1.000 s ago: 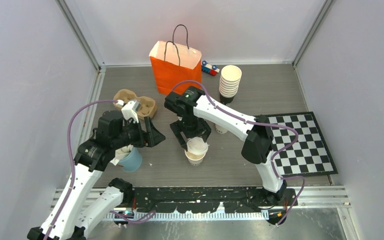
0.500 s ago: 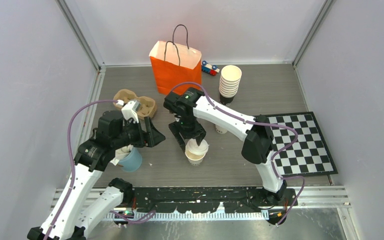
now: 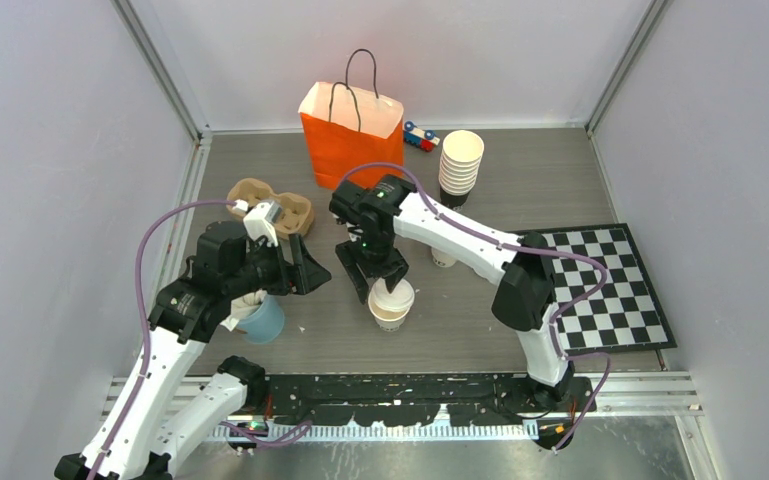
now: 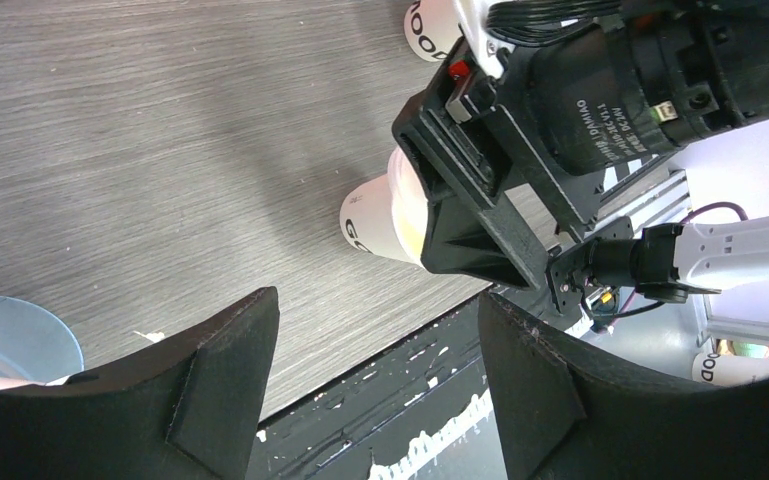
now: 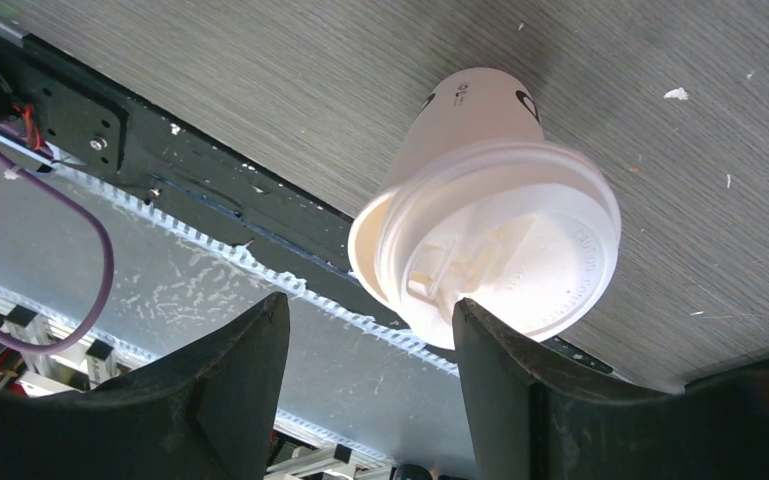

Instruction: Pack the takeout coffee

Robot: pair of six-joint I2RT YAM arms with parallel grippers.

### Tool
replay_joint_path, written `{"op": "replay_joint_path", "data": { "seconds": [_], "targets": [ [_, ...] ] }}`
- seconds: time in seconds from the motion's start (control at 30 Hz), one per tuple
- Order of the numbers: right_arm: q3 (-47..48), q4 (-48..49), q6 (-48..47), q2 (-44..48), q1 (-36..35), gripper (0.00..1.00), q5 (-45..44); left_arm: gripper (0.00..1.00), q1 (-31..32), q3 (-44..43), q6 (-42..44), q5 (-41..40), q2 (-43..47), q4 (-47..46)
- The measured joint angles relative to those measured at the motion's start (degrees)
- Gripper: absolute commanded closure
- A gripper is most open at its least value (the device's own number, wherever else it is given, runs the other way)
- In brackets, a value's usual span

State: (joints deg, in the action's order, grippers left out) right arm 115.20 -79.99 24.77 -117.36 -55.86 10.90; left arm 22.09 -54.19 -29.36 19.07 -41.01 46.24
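Your right gripper (image 5: 370,312): fingers spread, just above the small white paper cup (image 3: 391,318) | round white plastic lid (image 5: 505,250) askew on its rim | cup upright on grey wood-grain table (image 3: 560,190), near-centre | left gripper (image 4: 375,315): spread, empty

The bag (image 3: 352,140) stands at the back, with a toy (image 3: 420,136) and a cup stack (image 3: 460,160) to its right. The carrier (image 3: 245,192) lies front-left of the bag. A lidded cup (image 3: 391,305) sits front-middle, the stick cup (image 3: 265,322) to its left and the checkerboard (image 3: 605,285) far right.
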Motion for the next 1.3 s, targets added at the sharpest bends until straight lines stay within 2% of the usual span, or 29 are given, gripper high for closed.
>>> {"op": "replay_joint_path", "data": {
  "seconds": [0.47, 0.77, 1.03, 1.3],
  "targets": [
    [-2.6, 2.4, 0.7, 1.9, -1.8, 0.38, 1.4, 0.26, 0.0, 0.7, 0.0, 0.0, 0.0, 0.0],
    [-7.3, 8.7, 2.3, 12.9, -1.9, 0.40, 1.2, 0.29, 0.0, 1.1, -0.2, 0.3, -0.3, -0.3],
    [-18.3, 16.1, 4.3, 22.9, -1.7, 0.36, -9.9, 0.35, 0.0, 5.3, -3.5, 4.5, -1.5, -3.9],
    [-27.5, 24.3, 2.3, 26.1, 4.0, 0.36, -14.4, 0.31, 1.3, 12.6, -9.7, 8.9, -2.5, -11.9]
  ]
}}
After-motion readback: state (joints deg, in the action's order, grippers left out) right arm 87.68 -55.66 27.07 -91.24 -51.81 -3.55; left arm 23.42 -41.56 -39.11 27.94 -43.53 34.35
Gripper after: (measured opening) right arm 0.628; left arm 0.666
